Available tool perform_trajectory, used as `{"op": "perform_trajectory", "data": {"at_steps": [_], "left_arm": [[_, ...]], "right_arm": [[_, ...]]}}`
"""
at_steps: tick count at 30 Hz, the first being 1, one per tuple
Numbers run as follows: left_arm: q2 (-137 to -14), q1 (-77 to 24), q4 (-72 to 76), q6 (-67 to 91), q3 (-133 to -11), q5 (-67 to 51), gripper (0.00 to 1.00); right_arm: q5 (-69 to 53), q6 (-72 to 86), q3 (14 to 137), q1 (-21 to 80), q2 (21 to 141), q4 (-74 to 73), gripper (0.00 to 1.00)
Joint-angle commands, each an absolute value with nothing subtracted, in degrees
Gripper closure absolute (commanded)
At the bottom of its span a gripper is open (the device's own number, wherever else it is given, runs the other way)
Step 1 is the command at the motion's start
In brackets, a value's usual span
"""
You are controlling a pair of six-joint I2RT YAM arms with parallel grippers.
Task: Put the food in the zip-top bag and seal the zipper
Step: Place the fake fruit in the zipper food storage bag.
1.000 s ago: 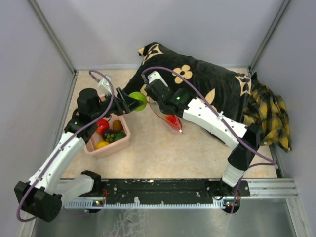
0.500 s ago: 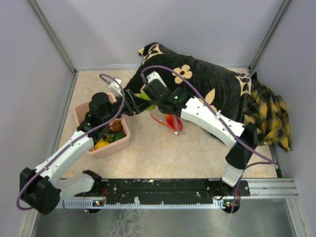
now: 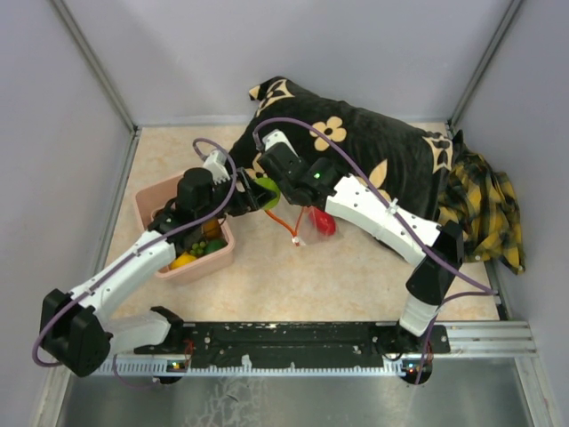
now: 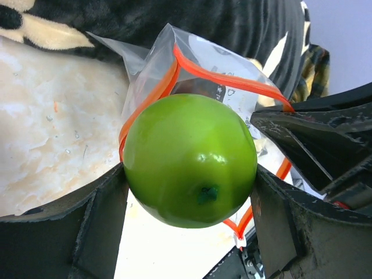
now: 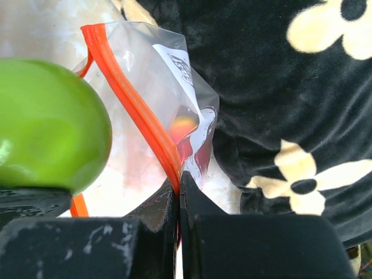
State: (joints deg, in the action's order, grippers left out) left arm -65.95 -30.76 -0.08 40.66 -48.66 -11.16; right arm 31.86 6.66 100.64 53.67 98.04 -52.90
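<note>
At the middle of the beige table [image 3: 293,280], the left gripper [image 4: 189,195] clamps a green toy apple [image 4: 186,148] between its two black fingers, holding it right at the mouth of the zip-top bag [image 5: 142,70]. The red-orange zipper [image 5: 135,107] loops open around and behind the fruit. The right gripper [image 5: 179,189] has its jaws pressed together on that strip, pinching one lip of the clear pouch and holding it up off the surface. A red piece of food [image 3: 325,222] already sits inside the bag, showing through the plastic beside the pale printed label. The rest of the food [image 3: 197,247], in yellow, orange, green and dark tones, lies in a pink tub [image 3: 145,197] on the left side of the table, under the left arm. A black pillow with cream flowers [image 3: 382,151] lies just behind the bag, and a yellow plaid cloth [image 3: 484,209] is bunched at the right edge.
</note>
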Motion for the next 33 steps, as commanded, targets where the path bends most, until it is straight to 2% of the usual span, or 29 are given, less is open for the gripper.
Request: {"op": "perform_trajectory", "data": {"at_steps": [1, 13, 23, 29, 33], "left_arm": [[-67.1, -33.1, -3.5, 37.2, -52.1, -7.7, 0.45], [-66.8, -39.7, -2.0, 33.5, -51.9, -0.4, 0.39], [-69.0, -40.6, -5.0, 35.2, -55.6, 4.1, 0.26], [-69.0, -40.6, -6.4, 37.9, -56.4, 11.1, 0.27], [-73.0, -40.6, -13.8, 37.1, -61.1, 14.4, 0.28]], "right_arm": [[30.0, 7.7, 103.5, 54.2, 97.5, -50.5, 1.00], [24.8, 10.2, 104.1, 54.2, 97.9, -49.5, 1.00], [22.1, 10.9, 102.8, 54.2, 97.5, -48.6, 1.00], [19.9, 11.6, 102.2, 54.2, 96.9, -48.9, 1.00], [19.7, 12.3, 101.2, 54.2, 95.2, -48.2, 1.00]]}}
